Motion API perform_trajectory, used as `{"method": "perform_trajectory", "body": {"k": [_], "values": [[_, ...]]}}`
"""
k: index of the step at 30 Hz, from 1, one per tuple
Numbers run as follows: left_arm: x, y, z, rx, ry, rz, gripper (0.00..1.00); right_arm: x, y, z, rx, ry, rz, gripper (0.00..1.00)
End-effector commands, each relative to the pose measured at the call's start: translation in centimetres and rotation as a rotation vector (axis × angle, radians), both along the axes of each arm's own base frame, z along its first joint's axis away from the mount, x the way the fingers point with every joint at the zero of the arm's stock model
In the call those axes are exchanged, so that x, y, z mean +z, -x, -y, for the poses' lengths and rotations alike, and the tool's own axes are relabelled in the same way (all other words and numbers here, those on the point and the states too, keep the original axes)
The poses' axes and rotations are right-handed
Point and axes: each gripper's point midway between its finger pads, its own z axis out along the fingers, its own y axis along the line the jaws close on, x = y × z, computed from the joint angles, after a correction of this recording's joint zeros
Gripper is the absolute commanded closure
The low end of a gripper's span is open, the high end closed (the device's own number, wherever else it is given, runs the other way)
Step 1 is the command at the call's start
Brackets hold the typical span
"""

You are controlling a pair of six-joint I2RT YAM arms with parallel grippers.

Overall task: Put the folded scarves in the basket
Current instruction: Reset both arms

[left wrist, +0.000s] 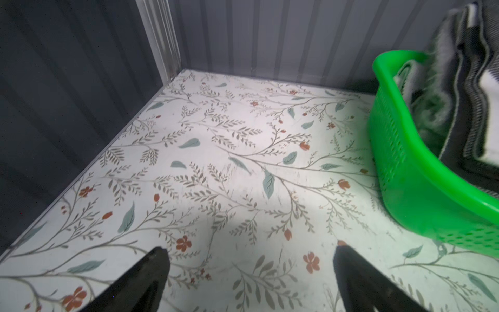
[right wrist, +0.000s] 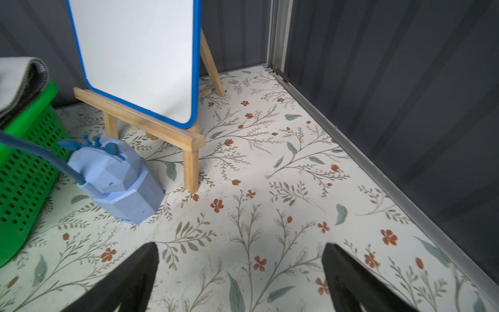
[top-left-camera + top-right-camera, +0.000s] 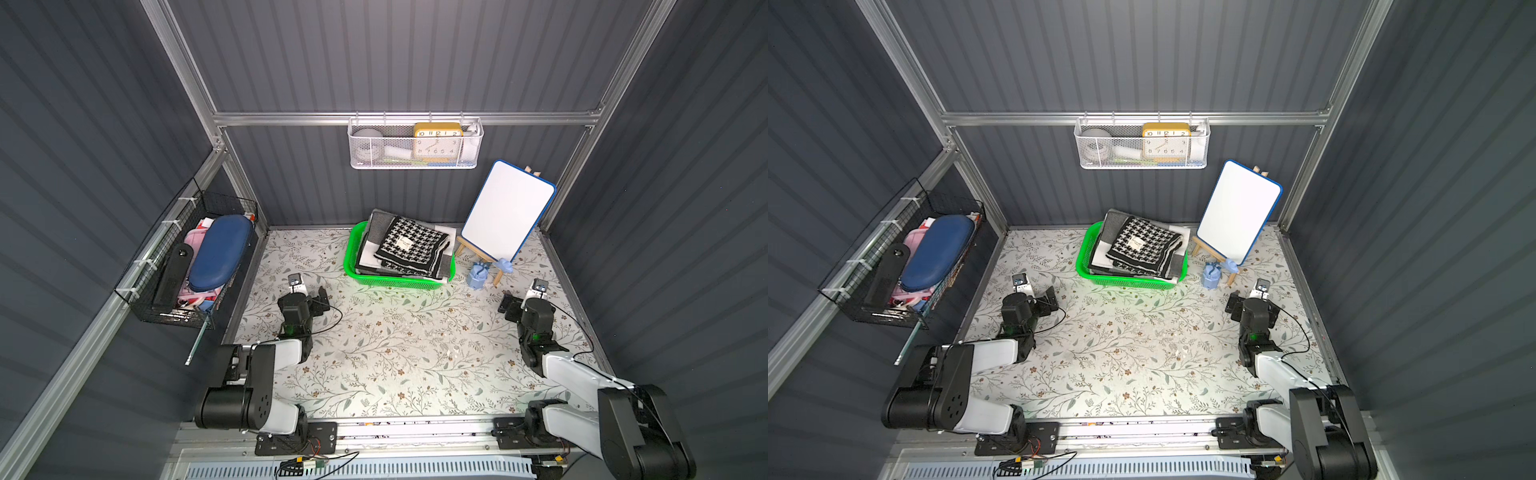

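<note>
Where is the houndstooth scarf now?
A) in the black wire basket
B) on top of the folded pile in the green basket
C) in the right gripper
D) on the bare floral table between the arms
B: in both top views the houndstooth scarf lies uppermost in the green basket.

1. Left arm [image 3: 270, 361]: lower left of both top views, elbow folded, wrist low over the table.
2. Left end effector [image 1: 249, 250]: jaws spread wide, empty, tips at the bottom edge of the wrist view.
3. Right arm [image 3: 573, 374]: lower right, same folded pose.
4. Right end effector [image 2: 240, 245]: jaws spread wide, empty.
</note>
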Motion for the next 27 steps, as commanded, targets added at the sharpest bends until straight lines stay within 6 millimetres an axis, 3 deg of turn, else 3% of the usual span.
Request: {"method": "perform_trajectory", "body": {"k": [1,5,14,18,20,24,27], "values": [[1.8,-1.2,1.3,-0.115,-0.002,0.099,0.01,1.0,-1.0,-1.4,0.076,-0.037,0.056,0.01],[1.6,-2.0,1.3,-0.165,-0.01,0.097,0.01,1.1,-1.7,-2.3,0.129,-0.056,0.075,0.01],[0.5,-1.3,2.5,-0.277,-0.019,0.173,0.01,0.0,-3.8,-2.6,0.167,0.019,0.023,0.01],[0.4,-1.5,2.3,-0.267,-0.022,0.162,0.01,-2.0,-4.6,-2.2,0.151,0.027,0.051,0.01],[0.3,-1.6,2.2,-0.26,-0.023,0.153,0.01,-1.8,-5.1,-2.4,0.164,0.041,0.096,0.01],[0.3,-1.5,2.3,-0.267,-0.025,0.155,0.01,-2.5,-5.2,-1.2,0.094,0.005,-0.016,0.01],[0.2,-1.6,2.3,-0.271,-0.031,0.152,0.01,-2.3,-5.3,-0.9,0.088,0.007,0.018,0.01]]}}
